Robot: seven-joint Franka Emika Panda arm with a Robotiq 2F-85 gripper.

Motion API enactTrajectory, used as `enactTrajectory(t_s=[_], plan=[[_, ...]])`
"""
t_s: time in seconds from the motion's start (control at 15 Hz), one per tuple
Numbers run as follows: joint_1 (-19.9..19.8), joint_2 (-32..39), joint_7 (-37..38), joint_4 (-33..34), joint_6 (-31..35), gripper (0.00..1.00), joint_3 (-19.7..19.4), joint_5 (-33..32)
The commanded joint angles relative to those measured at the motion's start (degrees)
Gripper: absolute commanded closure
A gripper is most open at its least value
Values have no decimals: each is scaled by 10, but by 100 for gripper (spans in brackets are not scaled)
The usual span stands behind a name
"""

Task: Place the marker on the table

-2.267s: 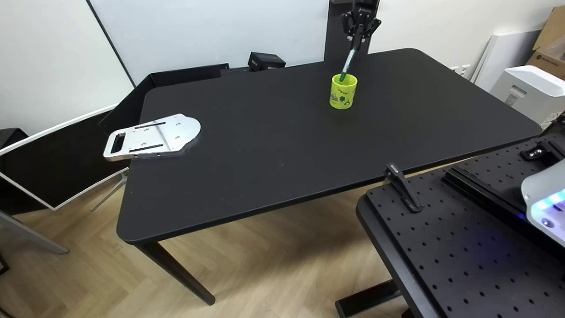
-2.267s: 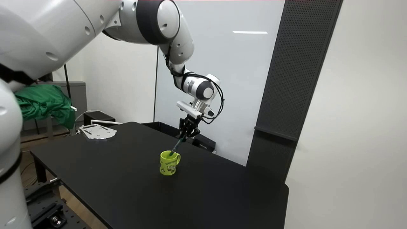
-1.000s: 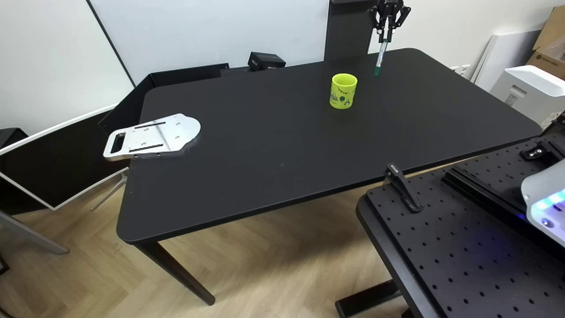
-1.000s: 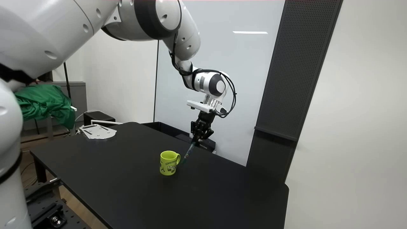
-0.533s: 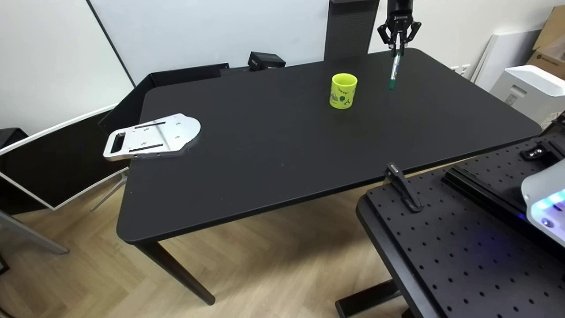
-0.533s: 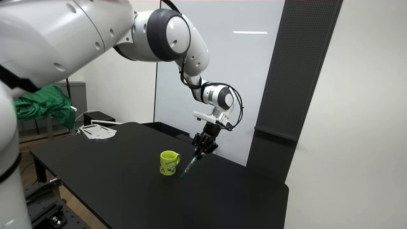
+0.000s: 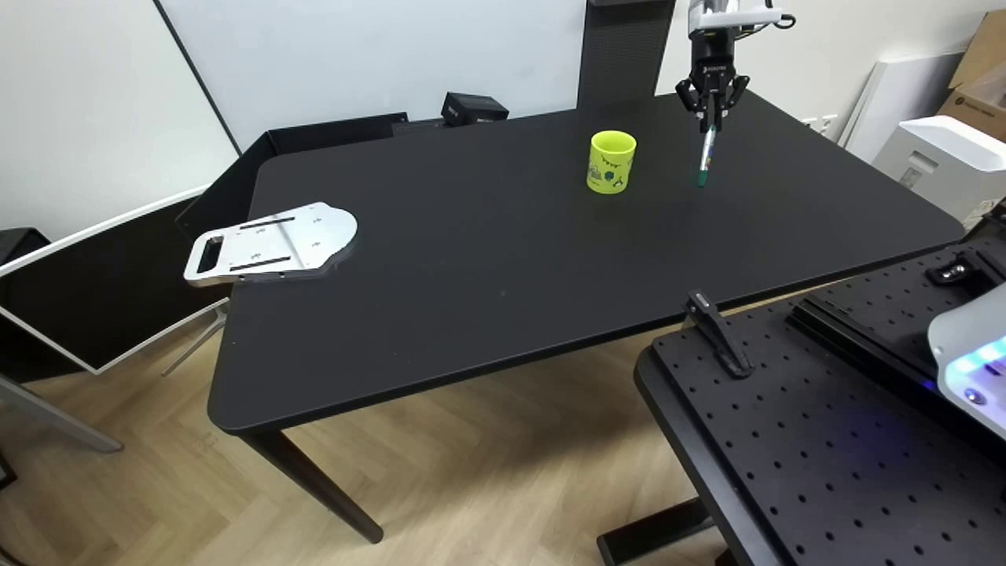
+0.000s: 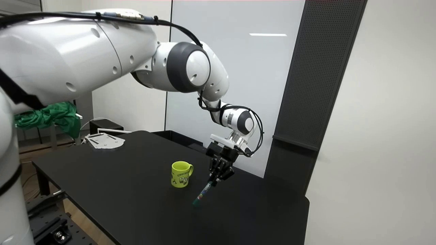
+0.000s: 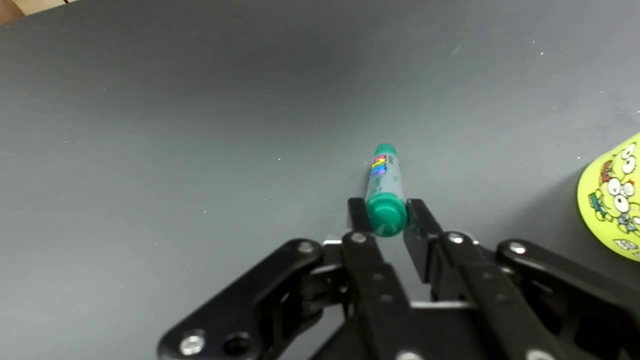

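The marker is a thin pale stick with green ends, tilted, and it shows in both exterior views [image 7: 707, 151] [image 8: 203, 193] and in the wrist view [image 9: 385, 175]. My gripper [image 7: 712, 126] [image 8: 213, 181] [image 9: 383, 216] is shut on its upper green end, and the other end points down. The table [image 7: 471, 267] [image 8: 136, 190] [image 9: 175, 150] is the large matte black top beneath it. I cannot tell whether the marker's lower tip touches the table.
A lime-green cup [image 7: 611, 163] [image 8: 180, 175] [image 9: 611, 195] stands upright on the table beside the marker. A white panel [image 7: 275, 242] [image 8: 105, 141] lies at a far table edge. A black perforated board [image 7: 817, 440] adjoins the table's long edge.
The gripper has carried the marker out of the green cup's mouth, moved it sideways away from the cup, then lowered it toward the table. The cup has not moved.
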Motion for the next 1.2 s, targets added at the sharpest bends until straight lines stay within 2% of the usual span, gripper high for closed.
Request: enactTrajectory(t_s=[0.0,0.27,0.47,0.93,1.13], plan=[[-14,53,13,75,-36,94,7,7],[-21,89,16,112,-44,94,7,8],[-22,106,10,129,-16,94,6,5],[-7,98,-20,91,148,94,-2,-4],[-5,96,-31,79,199,94,-2,-3]])
